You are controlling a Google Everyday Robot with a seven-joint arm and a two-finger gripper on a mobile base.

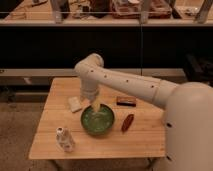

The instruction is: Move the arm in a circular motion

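Note:
The cream-white arm (130, 85) reaches from the right foreground across the wooden table (55, 145), bends at a bulbous elbow (89, 67) and points down. Its narrow pale tip, the gripper (95, 106), hangs just over the far rim of a green bowl (98, 120). The arm covers the right side of the table.
A white block (75, 104) lies left of the bowl. A dark rectangular bar (126, 101) and a reddish-brown oblong thing (128, 122) lie to its right. A small white bottle (64, 139) stands near the front left. Dark shelving with clutter runs behind the table.

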